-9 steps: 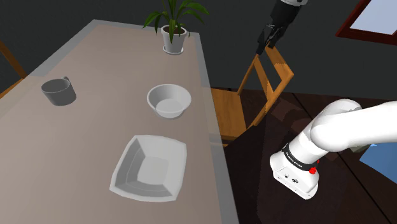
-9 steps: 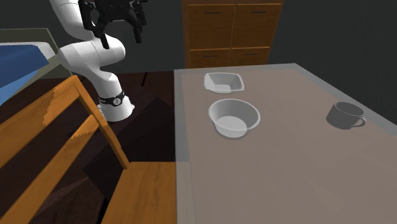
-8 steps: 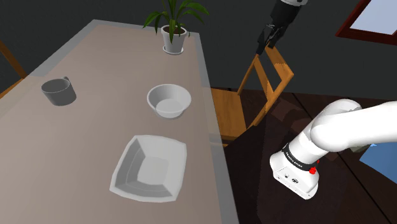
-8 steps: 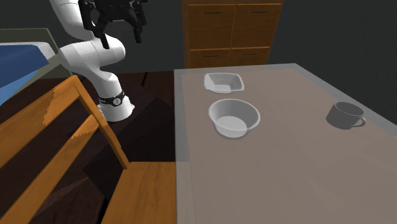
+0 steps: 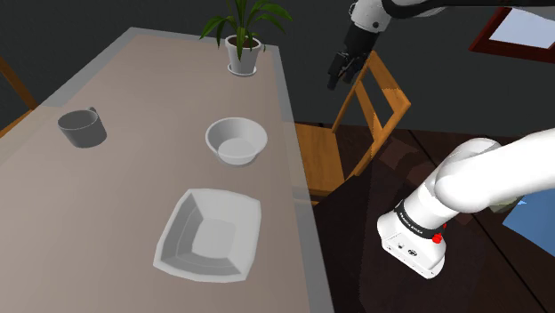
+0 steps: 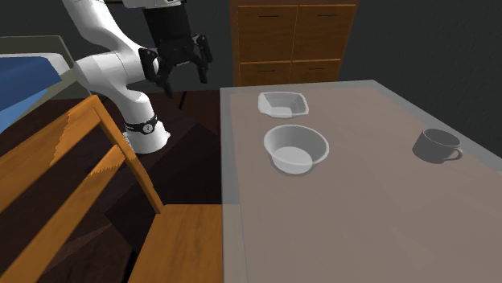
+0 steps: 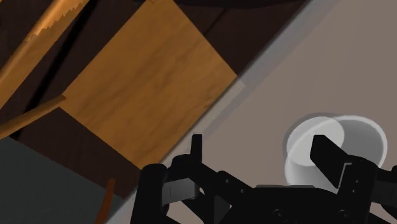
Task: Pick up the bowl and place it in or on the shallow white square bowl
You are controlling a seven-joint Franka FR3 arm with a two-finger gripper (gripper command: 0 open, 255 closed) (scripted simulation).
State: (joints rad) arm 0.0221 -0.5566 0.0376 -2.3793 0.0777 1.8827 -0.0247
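1. Claw [image 6: 178, 72]: open, its fingers apart with nothing between them. It hangs in the air off the table's long edge, above a wooden chair [image 5: 320, 156] and clear of the table top.
2. Round bowl [image 5: 237, 140]: upright on the table [image 5: 116, 196], near the long edge on the arm's side. It is untouched and well apart from the claw.
3. Shallow square bowl [image 5: 210, 234]: near the same edge, close to the round bowl but not touching it, with bare table between them.
4. Mug [image 5: 83, 127]: toward the opposite long edge, well apart from both bowls.
5. Potted plant [image 5: 243, 44]: at the table's end, beyond the round bowl and near the corner on the arm's side.
6. Wrist view: the table edge runs diagonally below the claw, and one finger [image 7: 327, 159] partly hides the round bowl.
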